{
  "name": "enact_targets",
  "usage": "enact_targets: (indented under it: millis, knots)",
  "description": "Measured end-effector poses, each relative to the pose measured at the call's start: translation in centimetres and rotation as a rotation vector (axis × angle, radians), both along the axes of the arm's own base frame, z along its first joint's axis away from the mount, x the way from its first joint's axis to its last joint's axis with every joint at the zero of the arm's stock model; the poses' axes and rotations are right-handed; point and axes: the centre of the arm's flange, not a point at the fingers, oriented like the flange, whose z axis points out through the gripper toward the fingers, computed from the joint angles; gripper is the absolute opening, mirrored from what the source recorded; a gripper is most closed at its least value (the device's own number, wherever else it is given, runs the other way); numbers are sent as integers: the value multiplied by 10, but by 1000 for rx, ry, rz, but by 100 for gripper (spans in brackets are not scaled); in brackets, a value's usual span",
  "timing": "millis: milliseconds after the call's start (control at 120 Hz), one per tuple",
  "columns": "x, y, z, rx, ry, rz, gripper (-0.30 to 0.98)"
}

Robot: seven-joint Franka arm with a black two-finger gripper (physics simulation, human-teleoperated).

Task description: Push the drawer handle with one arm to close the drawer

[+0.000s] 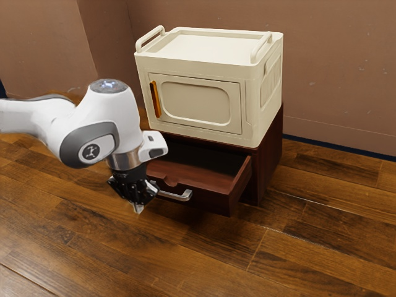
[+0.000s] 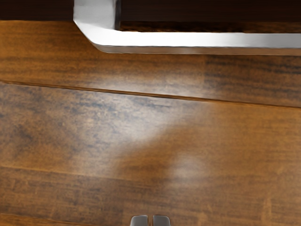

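Tool (image 1: 137,208), closed, hangs near the handle (image 2: 197,39); exterior view adds open drawer (image 1: 209,200).

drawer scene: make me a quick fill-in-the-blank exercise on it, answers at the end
The drawer in front of the gripper is not shut but ____.
The drawer handle is ____ in colour.
The cream box stands ____ the dark red cabinet.
The door handle on that box is coloured ____.

Missing words: open; silver; on top of; orange
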Motion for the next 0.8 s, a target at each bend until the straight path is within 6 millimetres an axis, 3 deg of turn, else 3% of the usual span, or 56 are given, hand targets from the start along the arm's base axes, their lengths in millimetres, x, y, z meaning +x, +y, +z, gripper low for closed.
enact_targets:
  millis: [483, 800]
  knots:
    - [41, -11, -22, 20, -120, -151, -10]
    - [76, -17, -21, 16, -169, -204, -10]
